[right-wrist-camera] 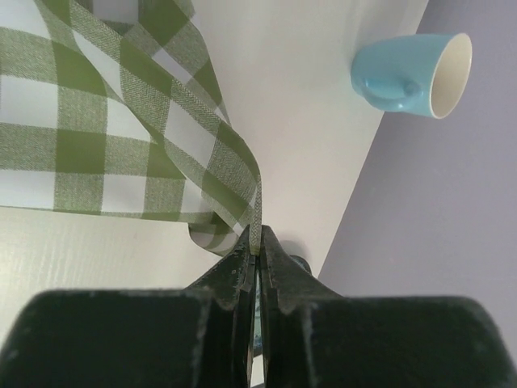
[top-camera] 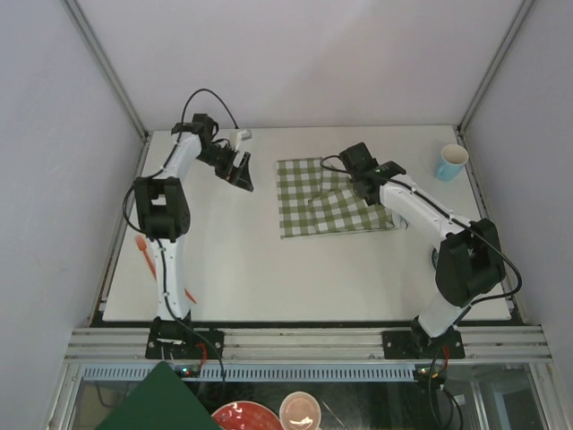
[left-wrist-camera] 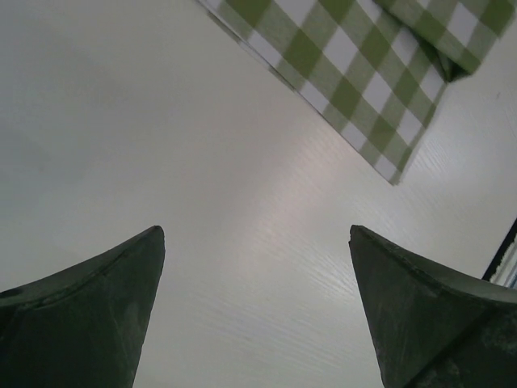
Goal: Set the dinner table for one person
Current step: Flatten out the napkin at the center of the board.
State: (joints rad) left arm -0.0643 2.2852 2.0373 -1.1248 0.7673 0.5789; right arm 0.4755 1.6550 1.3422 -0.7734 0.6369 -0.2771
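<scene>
The off-white dinner table [top-camera: 269, 278] carries a green-and-white checked cloth [top-camera: 304, 202] at its middle back. My right gripper [top-camera: 369, 190] is shut on an edge of the cloth [right-wrist-camera: 97, 121], pinched at the fingertips [right-wrist-camera: 258, 234], and that edge is lifted and folded over. To the left of the cloth, my left gripper [top-camera: 242, 170] hangs open over bare tabletop [left-wrist-camera: 202, 162] with nothing between its fingers [left-wrist-camera: 121, 275]; the cloth's corner [left-wrist-camera: 355, 73] lies beyond them. A light blue cup [top-camera: 452, 162] stands at the back right corner, also in the right wrist view [right-wrist-camera: 408, 73].
Orange utensils [top-camera: 143, 251] lie along the table's left edge near the left arm. Below the near edge are a red plate [top-camera: 237, 417] and a bowl [top-camera: 300, 410]. Walls close three sides.
</scene>
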